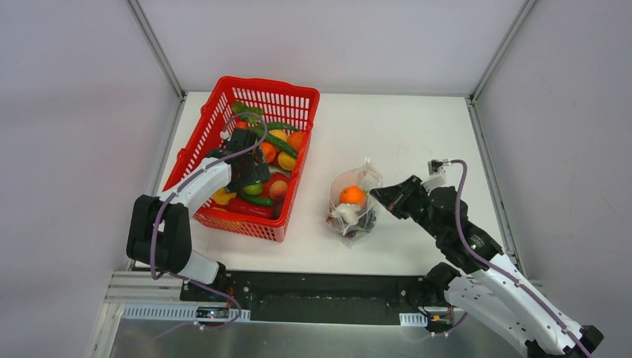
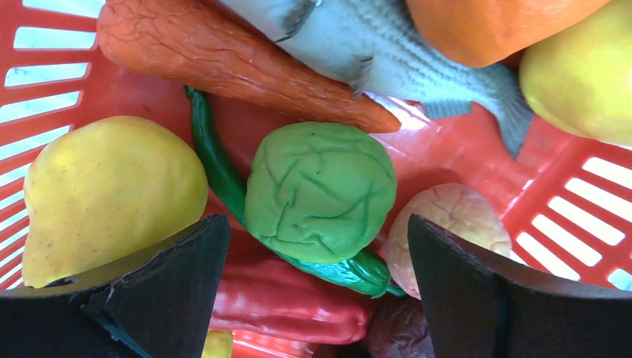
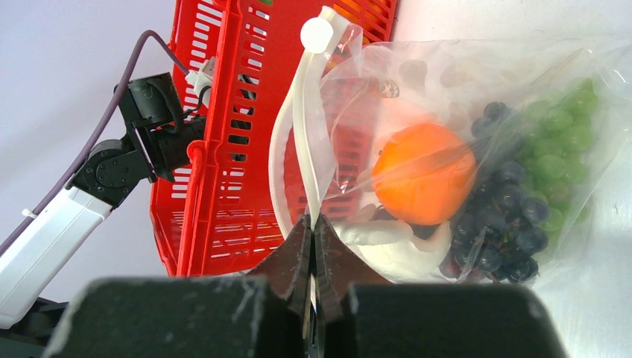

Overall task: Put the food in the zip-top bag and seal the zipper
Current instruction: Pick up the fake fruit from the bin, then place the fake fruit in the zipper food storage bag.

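Red mesh basket (image 1: pixel 242 222): one, at ten o'clock.
Zip-top bag (image 1: pixel 364 179): one.
Orange ball (image 3: pixel 423 173) in the bag: one.
Dark grape bunch (image 3: pixel 499 231): one.
Green grape bunch (image 3: pixel 563 142): one.
Carrot (image 2: pixel 223 60): one.
Fish (image 2: pixel 387 52): one.
Green cabbage (image 2: pixel 320 190): one.
Green chilli (image 2: pixel 212 156): one.
Red pepper (image 2: pixel 291 306): one.

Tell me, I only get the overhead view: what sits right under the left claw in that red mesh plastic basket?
Observer: A round, wrinkled green toy cabbage, centred between the open fingers of the left gripper.
Operator: Is the right claw holding anything?
Observer: The right gripper is shut on the white zipper strip of the clear plastic zip-top bag.
Operator: What else is inside with the orange ball?
Observer: Dark purple grapes and green grapes beside the glossy orange ball.
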You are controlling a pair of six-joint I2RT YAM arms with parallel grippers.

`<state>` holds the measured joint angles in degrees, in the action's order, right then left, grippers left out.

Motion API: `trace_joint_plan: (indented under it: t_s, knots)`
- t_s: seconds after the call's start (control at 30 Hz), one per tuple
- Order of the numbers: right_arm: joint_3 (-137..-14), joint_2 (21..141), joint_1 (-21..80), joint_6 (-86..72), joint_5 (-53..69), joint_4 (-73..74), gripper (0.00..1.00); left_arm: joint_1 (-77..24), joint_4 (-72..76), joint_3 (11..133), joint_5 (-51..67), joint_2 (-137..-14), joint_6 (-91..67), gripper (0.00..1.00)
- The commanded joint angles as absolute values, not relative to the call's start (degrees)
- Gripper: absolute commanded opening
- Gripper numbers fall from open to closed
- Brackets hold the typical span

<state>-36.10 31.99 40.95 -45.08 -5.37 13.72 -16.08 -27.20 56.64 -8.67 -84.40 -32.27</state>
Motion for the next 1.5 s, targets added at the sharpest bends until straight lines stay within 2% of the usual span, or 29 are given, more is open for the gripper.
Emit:
trace_joint_plan:
  t_s: [0.0, 0.07, 0.13, 0.27, 0.4, 0.43, 0.7, 0.97, 1.23, 1.47]
  knots:
    - [-38.27, 32.98, 40.79, -45.57, -5.76, 12.48, 0.01, -16.34, -27.77, 55.38, -12.13, -85.38, -32.34, 0.91]
    - [-38.37, 33.30, 40.78, -45.46, -5.71, 12.43, 0.01, -16.35, -28.53, 55.65, -13.08, -86.63, -32.13, 0.90]
    - [-38.41, 33.42, 40.78, -45.48, -5.58, 12.39, 0.01, -16.35, -28.46, 55.98, -13.31, -87.71, -31.85, 0.85]
    - [-38.48, 33.24, 40.78, -45.39, -5.54, 12.38, 0.01, -16.56, -28.29, 56.92, -12.31, -87.23, -31.34, 0.64]
    - [-38.16, 32.87, 40.79, -45.46, -5.91, 12.39, 0.01, -17.17, -27.86, 57.00, -10.32, -83.63, -30.98, 0.38]
    - [-38.15, 32.97, 40.80, -45.45, -5.92, 12.39, 0.01, -17.47, -27.86, 57.10, -10.01, -82.33, -30.90, 0.35]
    - [-38.36, 33.43, 40.80, -45.50, -5.61, 12.26, 0.00, -20.32, -28.77, 60.37, -7.95, -69.53, -29.78, 0.28]
    - [-38.57, 33.75, 40.78, -45.33, -4.70, 12.23, 0.00, -28.44, -26.68, 66.18, -3.68, -61.18, -27.53, 0.28]
    - [-39.25, 34.01, 40.79, -45.27, -3.01, 12.14, 0.00, -37.59, -17.96, 70.28, 8.99, -62.33, -26.60, 0.28]
    - [-39.87, 33.82, 40.79, -45.51, -3.42, 13.30, 0.00, -47.42, -16.50, 76.42, 18.47, -71.79, -20.89, 0.27]
